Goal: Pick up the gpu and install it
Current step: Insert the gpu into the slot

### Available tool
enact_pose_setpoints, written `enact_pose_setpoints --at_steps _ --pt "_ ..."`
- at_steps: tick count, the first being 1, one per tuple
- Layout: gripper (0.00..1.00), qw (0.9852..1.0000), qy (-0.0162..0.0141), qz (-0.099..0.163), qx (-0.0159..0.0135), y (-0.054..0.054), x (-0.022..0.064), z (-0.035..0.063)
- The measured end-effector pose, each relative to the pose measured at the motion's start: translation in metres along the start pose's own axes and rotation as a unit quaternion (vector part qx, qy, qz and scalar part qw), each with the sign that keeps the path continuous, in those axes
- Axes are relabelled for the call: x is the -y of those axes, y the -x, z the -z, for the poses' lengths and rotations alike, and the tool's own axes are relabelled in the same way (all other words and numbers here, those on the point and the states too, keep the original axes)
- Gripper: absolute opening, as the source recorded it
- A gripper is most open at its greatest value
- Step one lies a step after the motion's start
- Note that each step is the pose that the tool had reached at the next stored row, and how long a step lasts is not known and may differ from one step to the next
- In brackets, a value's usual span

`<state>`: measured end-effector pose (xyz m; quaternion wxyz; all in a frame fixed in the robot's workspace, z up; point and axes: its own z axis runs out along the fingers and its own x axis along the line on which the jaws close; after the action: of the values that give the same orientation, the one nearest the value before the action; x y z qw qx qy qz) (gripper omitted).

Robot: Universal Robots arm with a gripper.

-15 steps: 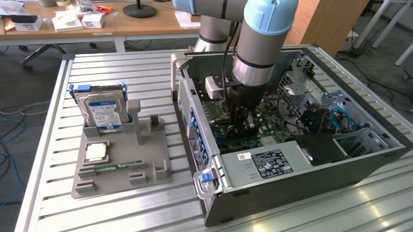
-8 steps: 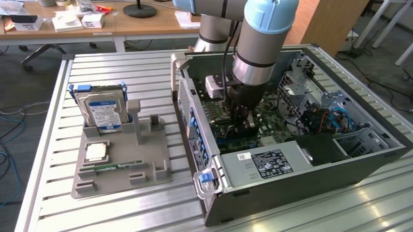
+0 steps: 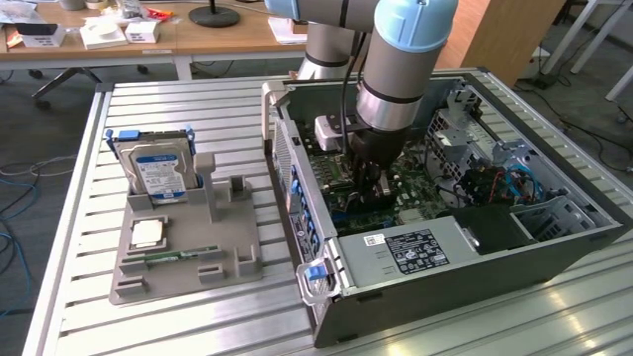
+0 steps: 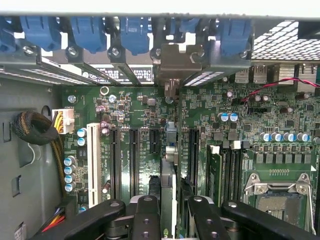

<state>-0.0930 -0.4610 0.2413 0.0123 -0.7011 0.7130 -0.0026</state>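
In the wrist view the gpu (image 4: 170, 180) is seen edge-on, a thin dark card standing upright on the green motherboard (image 4: 280, 115) between the black expansion slots. Its silver bracket (image 4: 175, 65) rests against the case's rear wall, under the blue latches. My gripper (image 4: 171, 202) is shut on the card's upper edge, one black finger (image 4: 147, 212) on each side. From the exterior view, the gripper (image 3: 372, 189) reaches straight down into the open computer case (image 3: 445, 256), low over the motherboard, and the card below it is mostly hidden.
A grey fixture (image 3: 188, 245) on the slatted table holds a hard drive with a blue label (image 3: 153, 170), a small square chip (image 3: 148, 233) and a green memory stick (image 3: 183, 256). Inside the case are the power supply (image 3: 416, 248), cables (image 3: 494, 182), a memory module (image 4: 214, 172) and the CPU socket (image 4: 272, 192).
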Motion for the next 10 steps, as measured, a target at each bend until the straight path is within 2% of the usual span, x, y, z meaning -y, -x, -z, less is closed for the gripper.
enact_pose_setpoints --at_steps 10 --pt "0.26 1.0000 0.0000 0.000 0.0000 0.0000 0.0000 0.0000"
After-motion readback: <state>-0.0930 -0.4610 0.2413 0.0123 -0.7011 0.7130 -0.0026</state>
